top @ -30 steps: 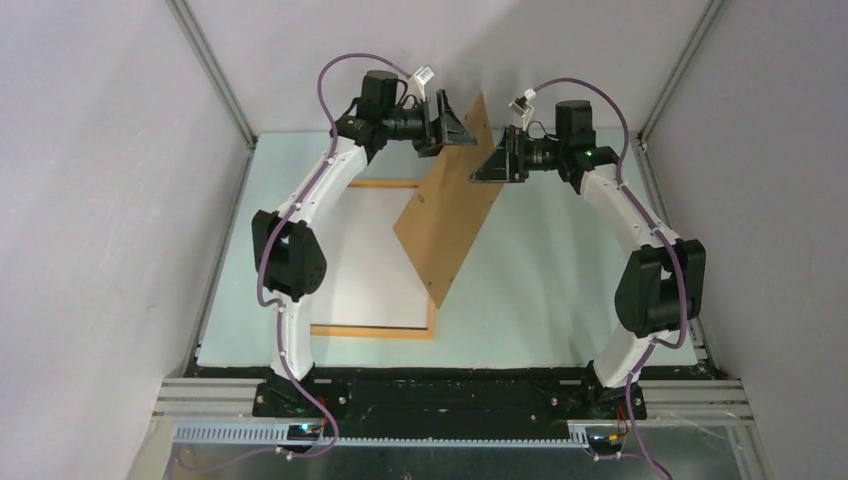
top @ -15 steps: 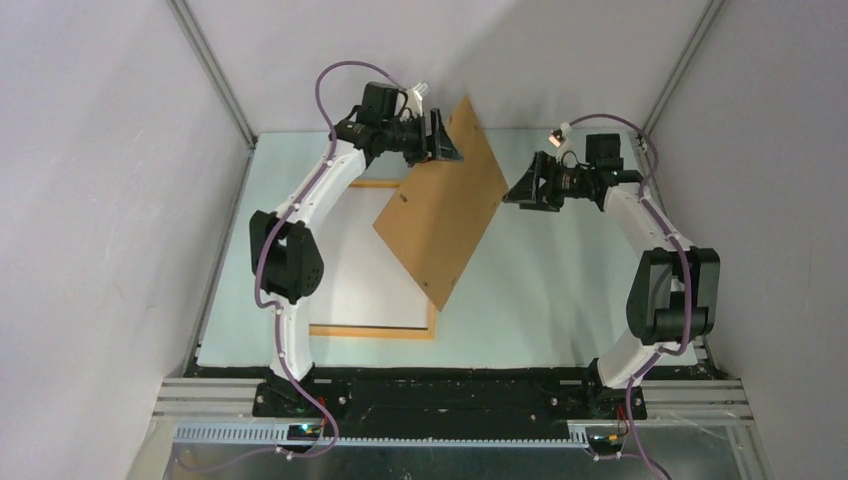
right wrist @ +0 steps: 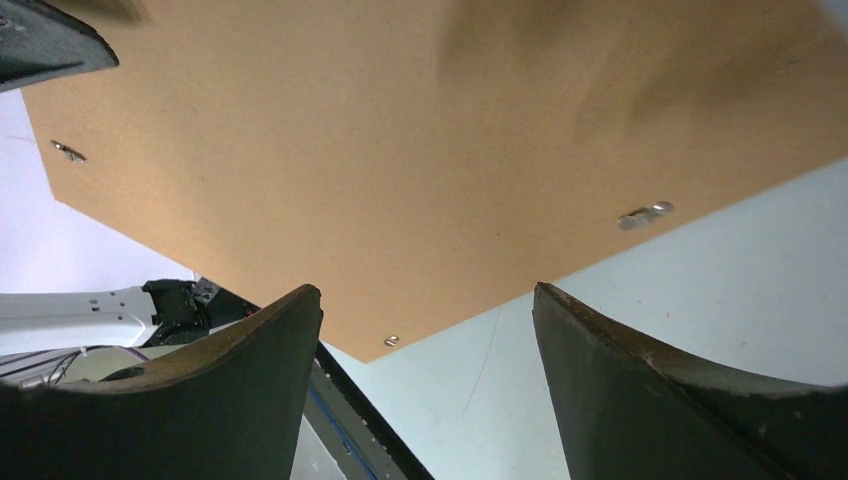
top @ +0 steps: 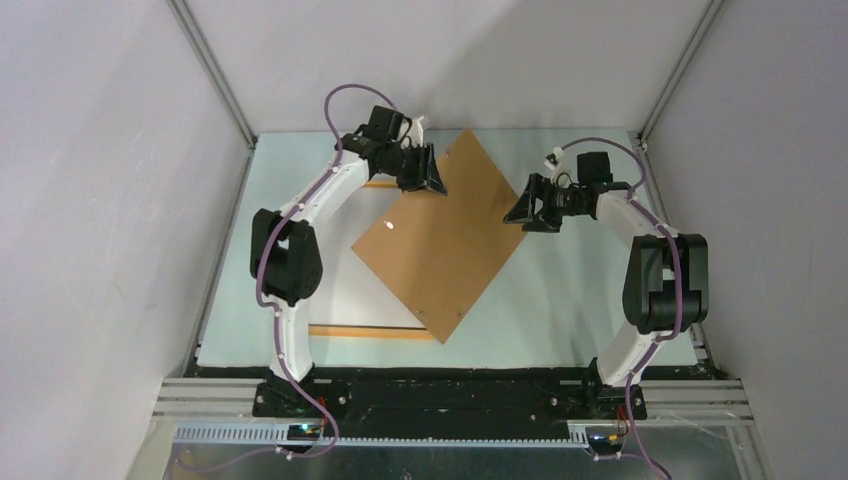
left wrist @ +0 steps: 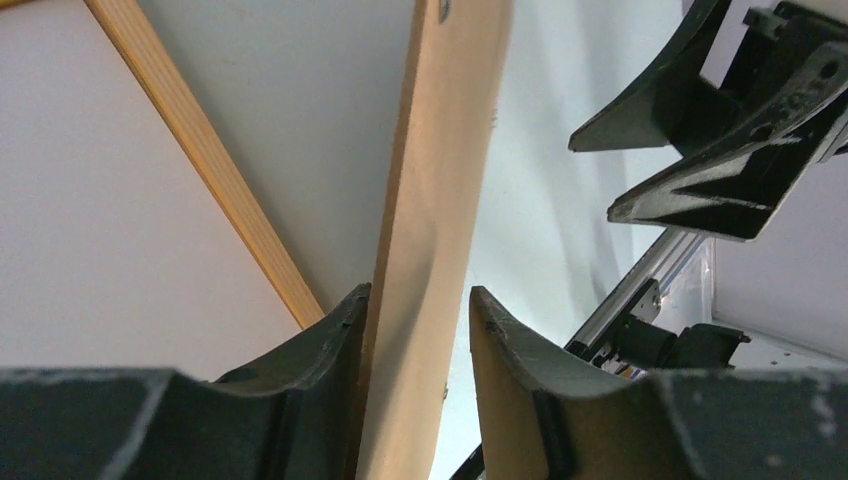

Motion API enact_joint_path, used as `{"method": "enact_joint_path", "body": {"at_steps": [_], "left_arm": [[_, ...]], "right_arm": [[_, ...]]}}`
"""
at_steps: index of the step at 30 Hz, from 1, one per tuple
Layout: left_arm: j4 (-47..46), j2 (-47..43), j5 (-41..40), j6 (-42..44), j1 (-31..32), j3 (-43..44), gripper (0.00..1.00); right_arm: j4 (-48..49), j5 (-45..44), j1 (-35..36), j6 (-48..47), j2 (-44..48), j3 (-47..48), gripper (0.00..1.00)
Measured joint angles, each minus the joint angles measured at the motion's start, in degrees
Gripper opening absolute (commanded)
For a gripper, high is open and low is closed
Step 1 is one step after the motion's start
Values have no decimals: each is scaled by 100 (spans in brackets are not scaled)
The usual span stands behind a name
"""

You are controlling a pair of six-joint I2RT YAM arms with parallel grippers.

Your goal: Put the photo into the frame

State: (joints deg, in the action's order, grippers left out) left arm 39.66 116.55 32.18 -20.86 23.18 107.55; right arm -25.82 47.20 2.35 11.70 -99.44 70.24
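Note:
The brown backing board (top: 440,240) lies slanted across the table, covering the right part of the frame (top: 370,332). A white sheet (top: 345,275) fills the frame, looking like the photo's back; no printed side shows. My left gripper (top: 428,180) straddles the board's far left edge. In the left wrist view the board (left wrist: 440,180) stands between the jaws of the left gripper (left wrist: 418,292), against the left finger, with a gap to the right one. My right gripper (top: 518,210) is open beside the board's right corner, holding nothing. The right wrist view shows the board (right wrist: 400,150) beyond the right gripper (right wrist: 428,290).
The pale green mat (top: 570,300) stretches right of the board. Aluminium posts and grey walls close in the sides and back. A black base strip (top: 450,385) runs along the near edge. In the left wrist view the frame's wooden rail (left wrist: 200,160) passes left of the board.
The board has swung down from nearly upright to low over the frame. My left gripper came down with it, its jaws narrowing. The right gripper pulled back to the right.

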Motion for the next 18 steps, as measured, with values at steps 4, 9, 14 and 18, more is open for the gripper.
{"method": "enact_joint_path", "body": {"at_steps": [4, 9, 14, 18], "left_arm": [[55, 0, 35, 52, 17, -166, 0], [46, 0, 76, 90, 2, -367, 0], [59, -26, 153, 74, -98, -573, 0], [44, -107, 271, 31, -216, -728, 0]], "right_arm": [[0, -2, -79, -55, -11, -92, 81], [-2, 11, -227, -127, -11, -216, 81], [0, 35, -411, -129, -9, -286, 81], [4, 83, -514, -129, 17, -339, 81]]}}
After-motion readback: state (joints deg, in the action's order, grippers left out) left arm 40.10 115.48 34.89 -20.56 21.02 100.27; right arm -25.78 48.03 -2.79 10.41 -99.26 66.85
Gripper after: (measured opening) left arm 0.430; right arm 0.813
